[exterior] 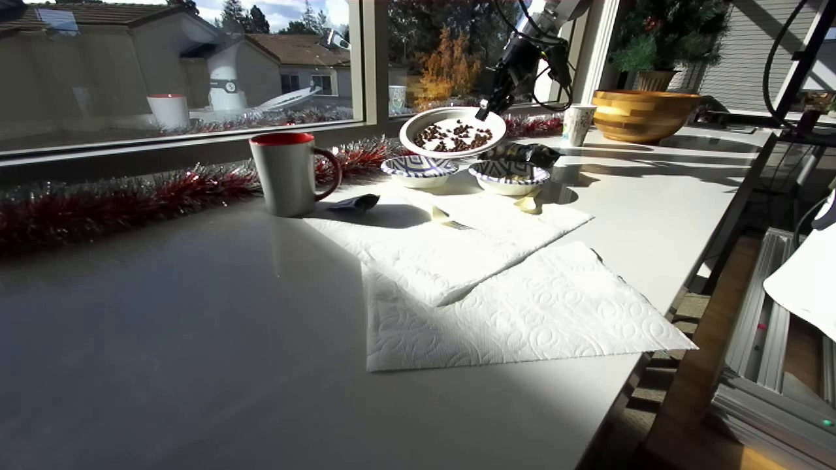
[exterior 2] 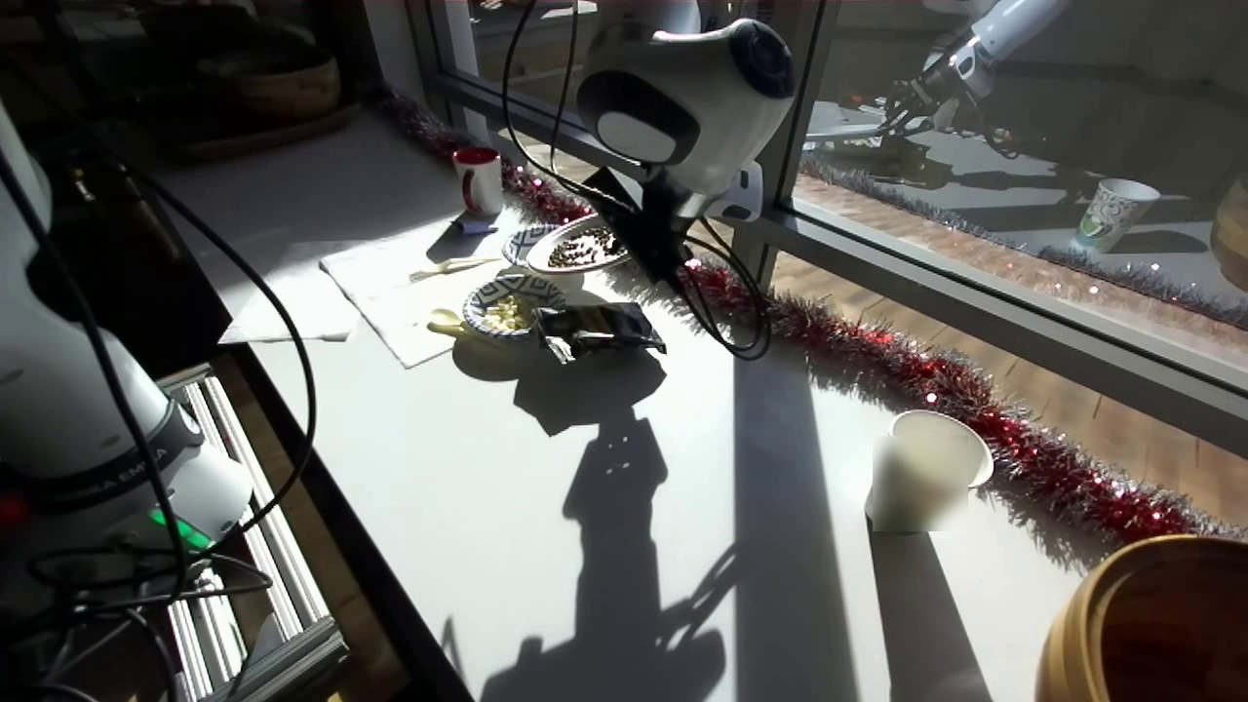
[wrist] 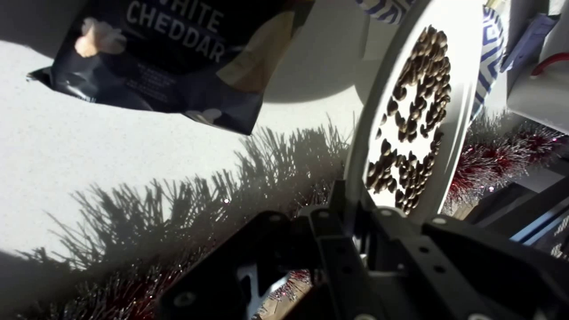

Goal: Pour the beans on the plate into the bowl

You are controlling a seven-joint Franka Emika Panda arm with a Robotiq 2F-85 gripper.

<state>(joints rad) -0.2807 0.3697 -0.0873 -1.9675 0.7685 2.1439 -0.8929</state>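
Observation:
The white round plate [exterior: 406, 136] is held in the air by its rim, with dark beans [exterior: 454, 138] spread over it. It looks tilted in an exterior view. My gripper [wrist: 351, 195] is shut on the plate's near rim in the wrist view; the fingertips show at the plate's edge in an exterior view [exterior: 482, 113]. The beans [wrist: 420, 89] lie inside the rim. The blue-and-white patterned bowl [exterior: 421, 173] stands nearer the mug, below the plate. It is partly hidden behind the plate in the wrist view [wrist: 489, 58], and its contents are not clear.
A similar bowl [exterior 2: 509, 310] with light-coloured food stands beside it, next to a black snack bag [exterior 2: 606, 328]. A red-and-white mug [exterior: 285, 175], paper cup [exterior: 578, 125], wooden bowl [exterior: 643, 116], paper towels [exterior: 522, 313] and pale utensils are around. Tinsel [exterior: 196, 183] lines the window.

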